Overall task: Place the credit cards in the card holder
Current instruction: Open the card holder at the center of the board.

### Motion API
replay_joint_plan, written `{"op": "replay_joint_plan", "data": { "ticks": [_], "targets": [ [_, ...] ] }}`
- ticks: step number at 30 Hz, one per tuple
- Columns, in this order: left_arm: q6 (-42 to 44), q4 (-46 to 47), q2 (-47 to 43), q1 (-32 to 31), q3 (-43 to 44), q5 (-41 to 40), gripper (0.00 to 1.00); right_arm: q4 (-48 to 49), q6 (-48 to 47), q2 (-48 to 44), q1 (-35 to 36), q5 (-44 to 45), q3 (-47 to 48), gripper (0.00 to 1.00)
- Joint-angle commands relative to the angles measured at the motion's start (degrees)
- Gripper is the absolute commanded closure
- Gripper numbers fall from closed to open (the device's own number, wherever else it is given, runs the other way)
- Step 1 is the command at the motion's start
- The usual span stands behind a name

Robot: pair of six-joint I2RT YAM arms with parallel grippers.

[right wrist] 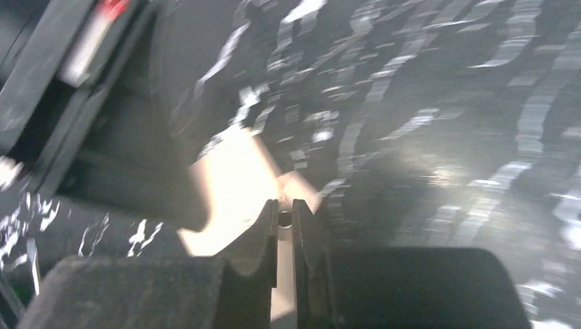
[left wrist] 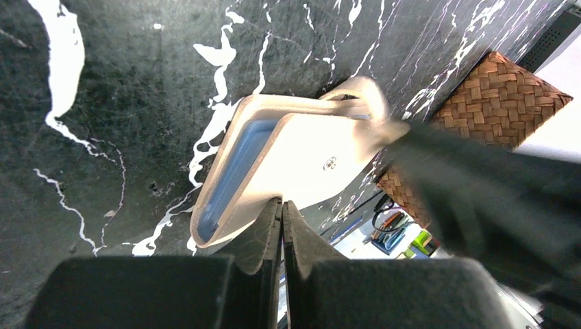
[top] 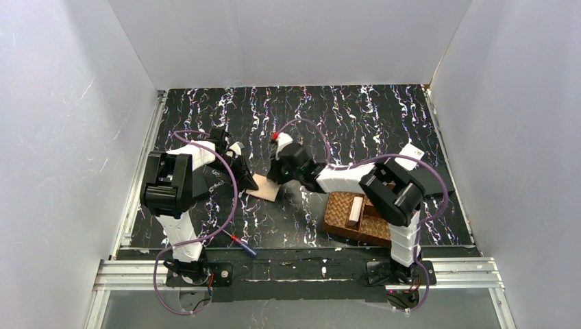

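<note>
Right hand: fingers nearly together, closed on the card holder's strap, a pale strip in the slit.
Tan card holder: just past the fingertips.
Dark blurred block: left, overlapping the card holder's left edge.
Surface: black, white-streaked, smeared.

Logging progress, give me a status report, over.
Left hand shut at tan card holder edge. Right hand pinching its flap. Whitish card in woven basket. No obstruction seen.

Blur and covered edges

The whole right wrist view is being smeared. In the left wrist view, the right gripper is being blurred, the woven basket is being partly hidden behind it, and the tan card holder's near edge is being covered by the left gripper.
</note>
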Motion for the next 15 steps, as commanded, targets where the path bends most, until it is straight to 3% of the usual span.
{"op": "replay_joint_plan", "data": {
  "ticks": [1,5,7,9,11,15],
  "targets": [
    [3.1,-4.6,3.0,-0.3,-1.7,-9.5,1.0,1.1,10.7,-6.5,-10.2,-1.7,-1.6,0.99],
    [3.3,-4.6,2.9,-0.3,-1.6,-9.4,1.0,4.1,14.3,-8.2,-13.6,-9.1,-2.0,0.99],
    [3.5,-4.6,2.7,-0.3,-1.5,-9.3,1.0,0.4,6.6,-8.5,-13.2,-12.3,0.7,0.98],
    [3.5,-4.6,2.3,-0.3,-1.5,-9.4,1.0,-8.2,-2.5,-8.1,-10.8,-9.4,4.5,0.84],
    [3.6,-4.6,2.1,-0.4,-1.5,-9.2,1.0,-11.9,-5.7,-8.5,-9.3,-6.4,5.3,0.6],
    [3.7,-4.6,1.4,-0.4,-1.5,-9.3,1.0,-11.5,-8.6,-10.2,-7.6,-10.2,3.1,0.43]
  ]
}}
